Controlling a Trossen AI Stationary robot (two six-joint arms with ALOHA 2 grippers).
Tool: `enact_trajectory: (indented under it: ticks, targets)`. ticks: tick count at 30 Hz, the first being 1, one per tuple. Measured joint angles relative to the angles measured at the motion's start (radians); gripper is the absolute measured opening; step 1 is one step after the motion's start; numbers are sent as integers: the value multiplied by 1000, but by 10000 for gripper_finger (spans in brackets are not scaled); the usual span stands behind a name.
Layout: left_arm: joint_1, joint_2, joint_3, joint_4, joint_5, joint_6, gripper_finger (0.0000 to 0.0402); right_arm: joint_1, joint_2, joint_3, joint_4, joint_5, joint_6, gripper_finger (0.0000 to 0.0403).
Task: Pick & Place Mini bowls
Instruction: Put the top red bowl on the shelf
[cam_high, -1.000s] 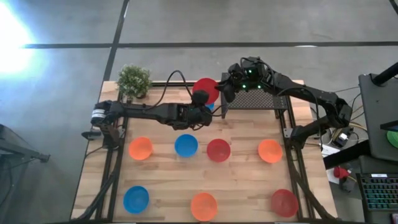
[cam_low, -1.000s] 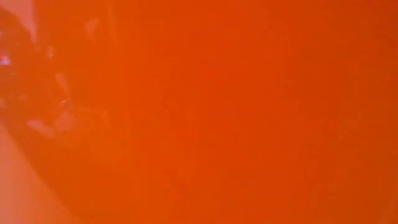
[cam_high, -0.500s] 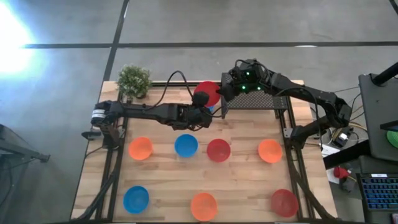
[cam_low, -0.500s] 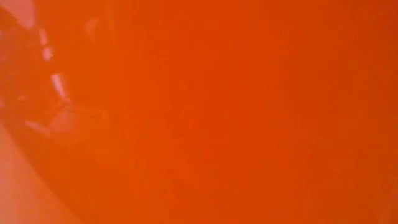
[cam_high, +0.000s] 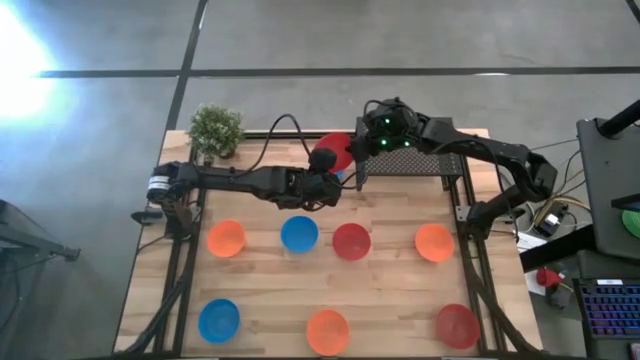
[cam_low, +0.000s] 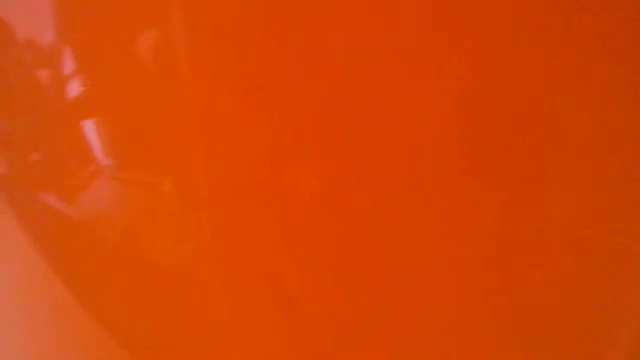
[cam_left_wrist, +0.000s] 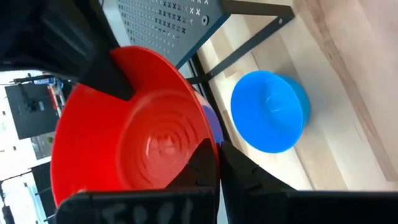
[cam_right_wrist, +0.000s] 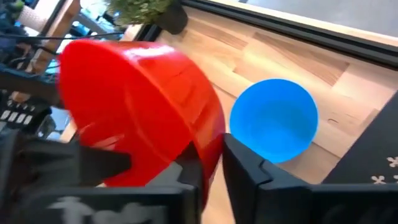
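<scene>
A red mini bowl (cam_high: 333, 150) is held in the air above the table's far middle, tilted on edge, between both grippers. My left gripper (cam_high: 325, 166) is shut on it from the left side, and my right gripper (cam_high: 358, 150) is closing on it from the right. A blue bowl (cam_left_wrist: 270, 118) rests on its base on the table just beneath them. Several other bowls sit on their bases: orange (cam_high: 226, 238), blue (cam_high: 299, 233), red (cam_high: 351, 240), orange (cam_high: 433, 242), blue (cam_high: 218, 320), orange (cam_high: 327, 331) and red (cam_high: 456, 326). My left gripper (cam_left_wrist: 219, 165) pinches the red bowl's rim (cam_left_wrist: 208, 140) between its two fingers, one inside and one outside the wall. The bowl's open inside faces this wrist; it is lifted clear and stands on edge. My right gripper (cam_right_wrist: 217, 168) is closing on the bowl's rim (cam_right_wrist: 214, 140) at another spot, one finger on each side of the wall. Its finger (cam_left_wrist: 106, 62) shows in the left wrist view at the rim's opposite side.
A black perforated rack (cam_high: 410, 160) stands at the far edge, right of the grippers. A small green potted plant (cam_high: 215, 130) sits at the far left corner. An orange surface (cam_low: 350, 180) fills the whole low view. Bare wood lies between the bowl rows.
My right gripper has moved down, closing on the red bowl held by my left gripper. In the high view, less of the bowl shows than before. My left arm has stayed in place.
</scene>
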Motion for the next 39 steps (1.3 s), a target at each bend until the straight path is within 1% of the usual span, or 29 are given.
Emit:
enact_trajectory:
  ticks: [3,11,17,24,31,36,39]
  targets:
    - [-1,0,0,1,0,-7,5,5,4,4,-2,21,4,15]
    - [-4,-2,-1,27,-19,-48,37,5,2,38,-33,18,-44,11]
    - [-19,-2,34,23,-46,-44,74,5,1,72,-87,7,-58,11]
    - [-34,-2,82,35,-50,-145,118,3,-2,129,-147,4,-103,10]
    - [-52,-2,109,33,-52,-219,123,-11,-2,180,-204,71,-160,10]
    - [-68,-2,124,32,-49,-240,123,-46,-2,209,-238,117,-162,10]
    - [-74,-4,127,32,-45,-266,123,-78,-2,221,-257,117,-161,10]
